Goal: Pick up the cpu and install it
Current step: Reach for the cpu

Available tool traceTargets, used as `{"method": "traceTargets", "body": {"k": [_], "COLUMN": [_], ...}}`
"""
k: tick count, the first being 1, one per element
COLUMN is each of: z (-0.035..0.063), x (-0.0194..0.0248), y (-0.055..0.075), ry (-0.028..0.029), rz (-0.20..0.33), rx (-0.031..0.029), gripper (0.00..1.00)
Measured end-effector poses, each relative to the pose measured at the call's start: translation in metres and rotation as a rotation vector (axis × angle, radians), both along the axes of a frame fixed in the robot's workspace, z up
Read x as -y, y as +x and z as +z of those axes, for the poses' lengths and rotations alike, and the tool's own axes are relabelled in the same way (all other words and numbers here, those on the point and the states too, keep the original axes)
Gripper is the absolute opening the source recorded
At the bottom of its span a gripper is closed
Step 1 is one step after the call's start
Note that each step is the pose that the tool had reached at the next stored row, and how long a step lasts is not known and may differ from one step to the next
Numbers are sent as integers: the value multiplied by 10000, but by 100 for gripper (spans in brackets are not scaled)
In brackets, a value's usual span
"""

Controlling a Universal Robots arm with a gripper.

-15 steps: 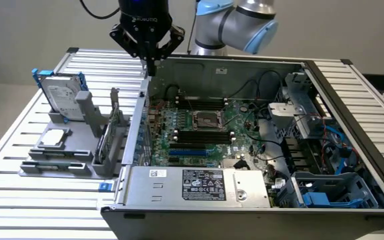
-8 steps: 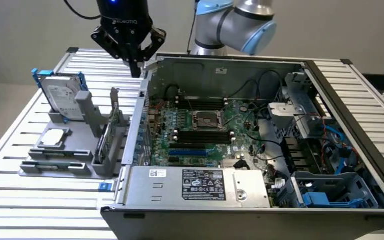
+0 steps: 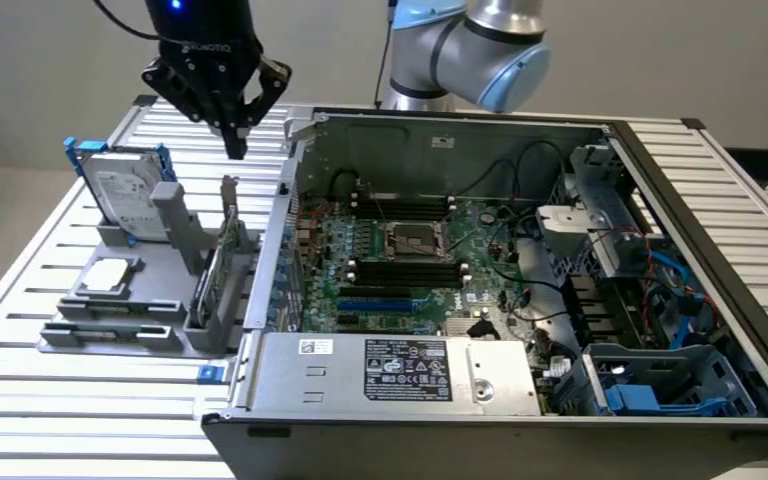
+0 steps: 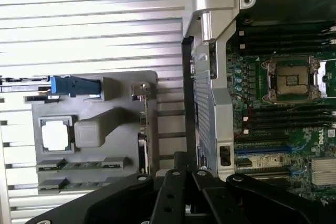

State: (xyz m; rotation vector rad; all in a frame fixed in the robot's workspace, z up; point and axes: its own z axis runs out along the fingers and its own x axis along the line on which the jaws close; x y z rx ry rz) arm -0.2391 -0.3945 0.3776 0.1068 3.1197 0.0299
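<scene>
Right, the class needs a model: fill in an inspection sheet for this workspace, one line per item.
Surface: slatted metal table, bearing an open computer case and a grey holder.
Job's things: cpu lies flat in the holder; motherboard socket has no chip in it.
Clutter: hard drive upright in the holder.
Grippers: gripper shut, holding nothing, above the holder near the case.
Cables: black cables inside the case.
Surroundings: plain wall.

Robotics lab bench: slatted aluminium table [image 3: 37,400] carrying an opened desktop computer case [image 3: 451,140] and a grey parts fixture [image 3: 157,300], industrial robot arm [image 3: 484,50] at its far edge.
</scene>
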Motion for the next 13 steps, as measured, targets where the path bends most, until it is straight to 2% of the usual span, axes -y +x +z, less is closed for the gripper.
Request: {"method": "traceTargets", "body": {"k": [13], "z": [-70], "x": [-78], "y": [-589], "ry": [-291], "rz": [1], "rx": [-1], "gripper": [11]}}
